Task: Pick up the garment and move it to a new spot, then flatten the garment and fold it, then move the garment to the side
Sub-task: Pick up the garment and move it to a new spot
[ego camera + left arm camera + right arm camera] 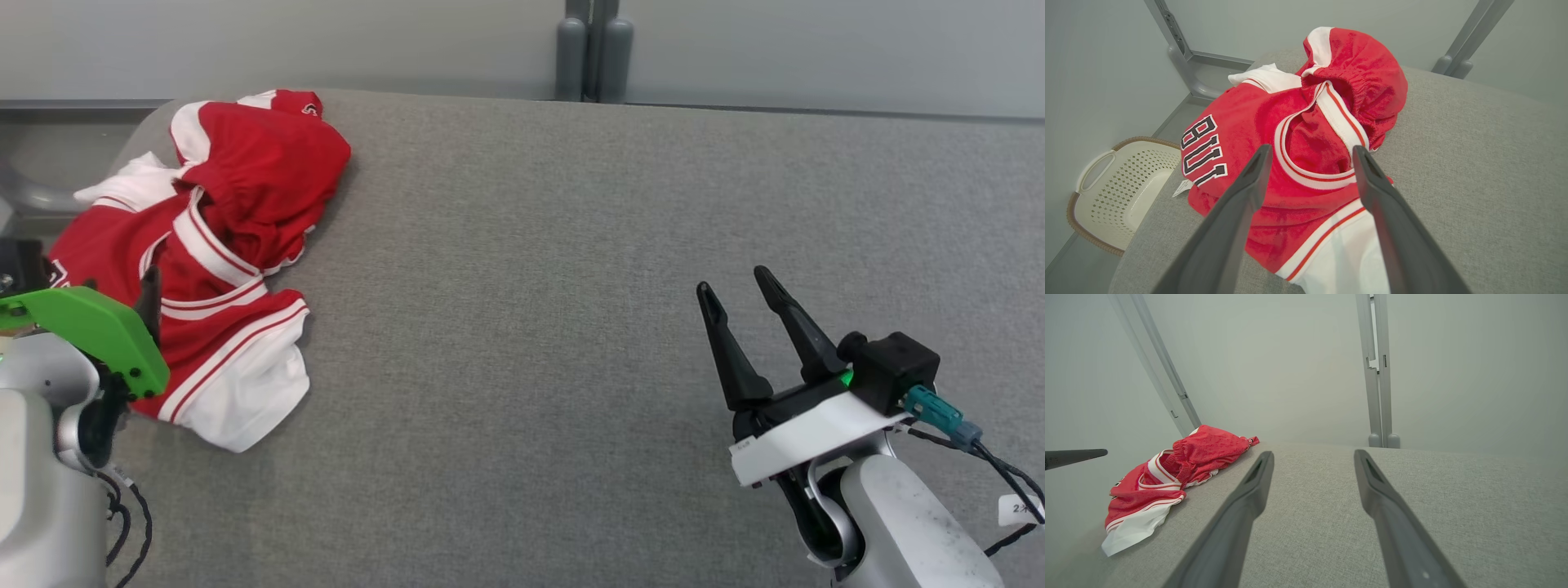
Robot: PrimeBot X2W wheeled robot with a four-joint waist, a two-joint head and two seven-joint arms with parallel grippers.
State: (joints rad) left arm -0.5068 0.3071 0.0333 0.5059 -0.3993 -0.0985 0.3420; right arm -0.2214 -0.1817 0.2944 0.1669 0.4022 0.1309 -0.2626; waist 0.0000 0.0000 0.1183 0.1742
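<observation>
you have the garment (220, 245), a red jersey with white trim and black letters, lying as a crumpled heap at the far left corner of the table (571, 327). part of it reaches the table's left edge, and 1 white hem (245, 408) points toward the table's near side. it is bunched and turned over itself, so there is no clean outline to fold from. this is, i think, why the task asks you first to carry it to a new spot.

the left gripper (1311, 151) hovers above the heap at the table's left edge, its 2 fingers (1241, 204) spread wide and holding nothing. in the left wrist view they frame the striped rim (1310, 179) of an opening in the jersey, so i judge the arm is lined up for a grasp there, where the cloth is doubled and thick. whether the fingertips touch the cloth i cannot tell.

the right gripper (733, 279) hangs over the bare right part of the table, toward its near edge, also wide open and empty. it is well apart from the heap, probably to leave the table's middle free.

mind the basket (1126, 192) on the floor beside the table's left edge: a weak pinch could let the cloth slide off that side. the pick is not yet done.
</observation>
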